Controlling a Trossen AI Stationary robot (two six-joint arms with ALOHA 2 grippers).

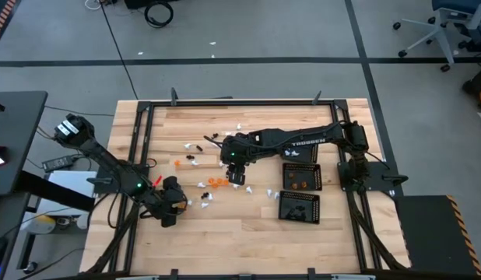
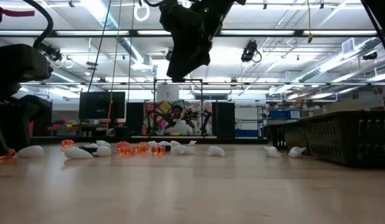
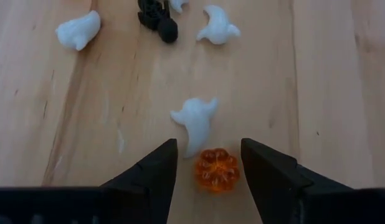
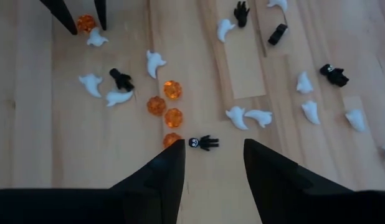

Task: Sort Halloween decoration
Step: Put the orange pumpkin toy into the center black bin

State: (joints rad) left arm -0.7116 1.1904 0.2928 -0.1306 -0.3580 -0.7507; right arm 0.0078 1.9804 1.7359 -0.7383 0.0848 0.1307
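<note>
Wooden table [image 1: 248, 233], high view: trinkets [image 1: 217, 182] scattered at middle, three black mesh trays [image 1: 301, 178] at right side. Left gripper [image 1: 178, 204] low at near left part; right gripper [image 1: 237, 177] above middle cluster.

Low view: white ghosts [image 2: 76, 152] lie flat, long axis along table; orange pumpkins [image 2: 141, 148] between them.

Left wrist view: fingers [image 3: 156, 180] apart, orange pumpkin [image 3: 217, 170] between tips, not clamped. White ghost [image 3: 196, 122] just beyond it, long axis pointing away from gripper.

Right wrist view: fingers [image 4: 164, 174] apart, nothing held; black figure [image 4: 204, 142] below, lying crosswise to fingers.
</note>
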